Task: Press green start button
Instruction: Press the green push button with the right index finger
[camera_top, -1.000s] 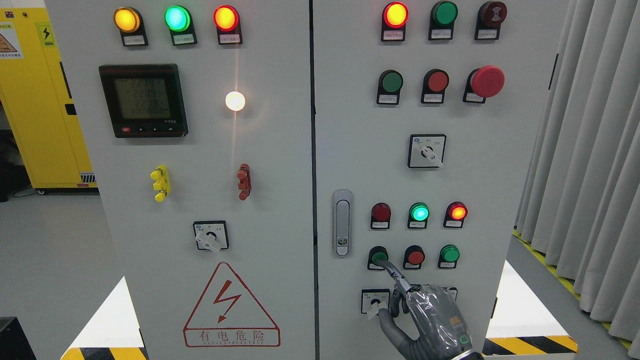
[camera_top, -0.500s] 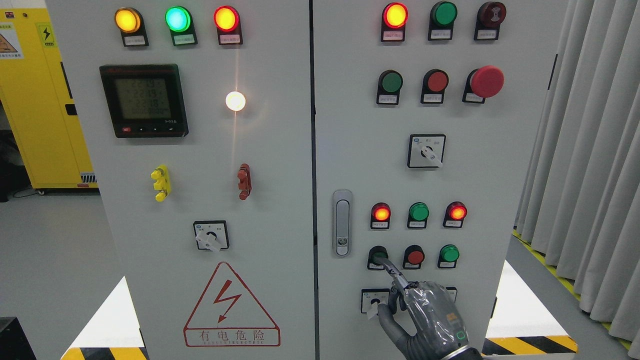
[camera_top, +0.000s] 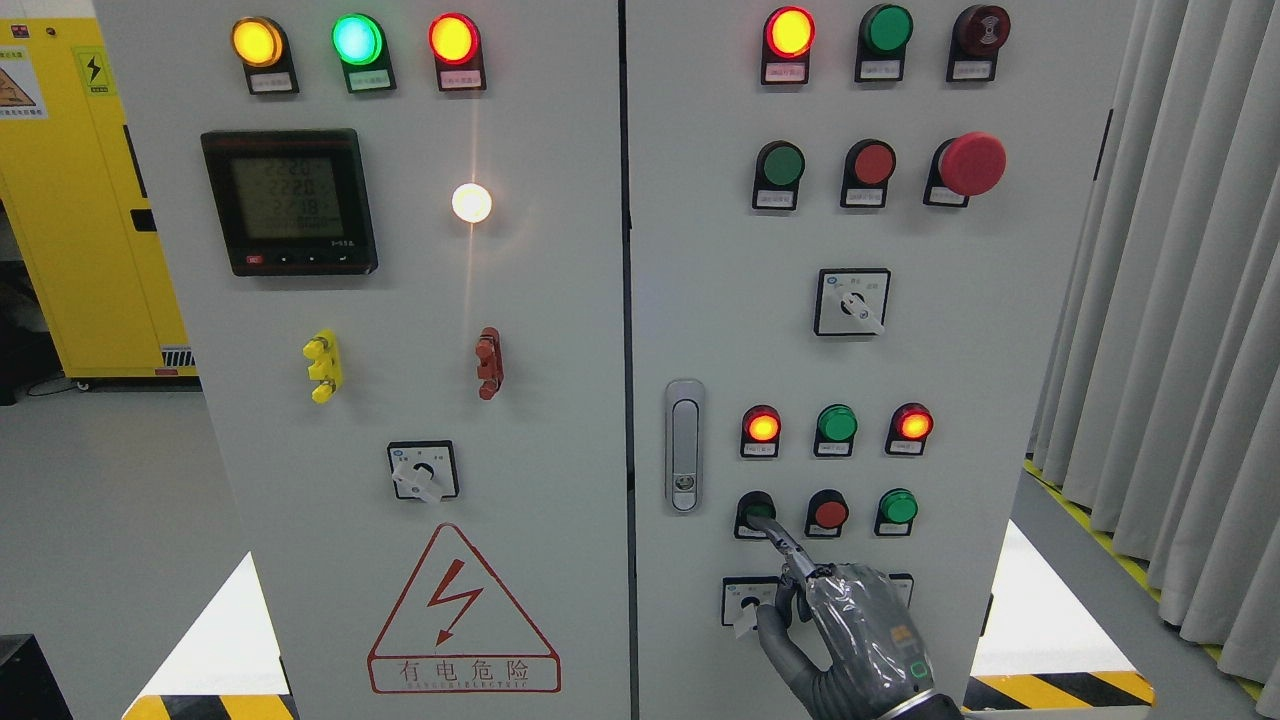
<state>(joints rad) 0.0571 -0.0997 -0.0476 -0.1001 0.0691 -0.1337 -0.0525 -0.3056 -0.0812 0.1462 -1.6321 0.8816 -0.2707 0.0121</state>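
The green start button (camera_top: 752, 507) sits at the left of the lower button row on the cabinet's right door (camera_top: 960, 330). My right hand (camera_top: 790, 575), in a grey glove, comes up from the bottom edge. Its index finger (camera_top: 783, 541) is stretched out with the tip on the button, and the other fingers are curled. Above the button, the left red lamp (camera_top: 762, 426) is lit, the green lamp (camera_top: 837, 424) is dark, and the right red lamp (camera_top: 913, 424) is lit. The left arm is out of view.
A red button (camera_top: 829, 513) and another green button (camera_top: 899, 507) sit right of the pressed one. A selector switch (camera_top: 748, 600) lies under my thumb, and a door latch (camera_top: 684, 445) is to the left. A curtain (camera_top: 1180, 300) hangs at the right, and a yellow cabinet (camera_top: 70, 200) stands at the far left.
The index finger has pushed further onto the green button. The green lamp above it went dark and the left red lamp lit up.
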